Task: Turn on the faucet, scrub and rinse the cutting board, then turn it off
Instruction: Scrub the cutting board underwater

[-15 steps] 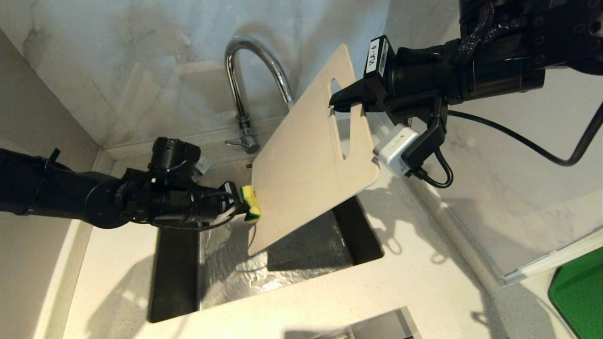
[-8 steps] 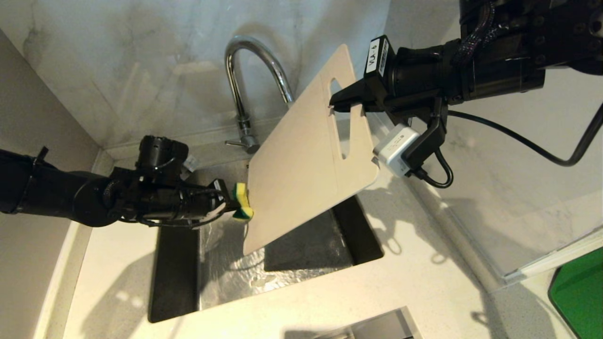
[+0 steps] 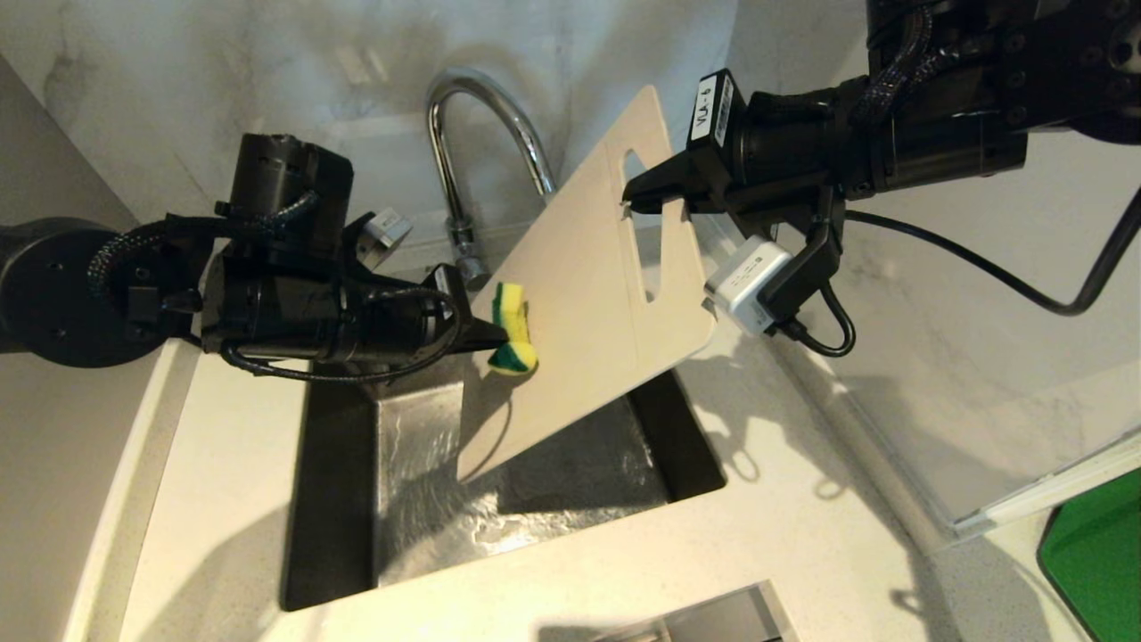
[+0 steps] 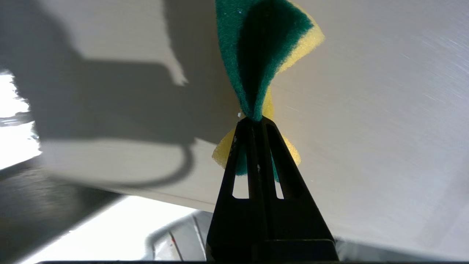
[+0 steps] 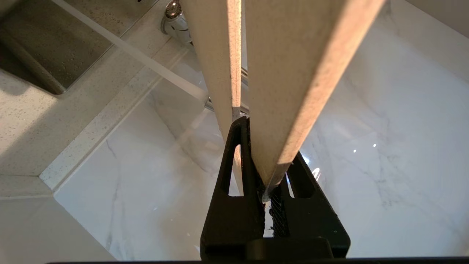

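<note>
Left gripper (image 3: 499,334) presses sponge (image 3: 513,343) (pinched) against cutting board (image 3: 579,303).

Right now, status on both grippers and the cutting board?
Left gripper shut on sponge, against board face. Right gripper shut on cutting board, tilted over sink. Nothing obstructing.

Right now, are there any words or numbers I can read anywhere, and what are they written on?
"VLA-6": black print on the small white sticker on the right arm's black wrist, just behind the right gripper.
No other text shows on the cream-white plastic cutting board, the green-yellow sponge or the shiny chrome faucet.
</note>
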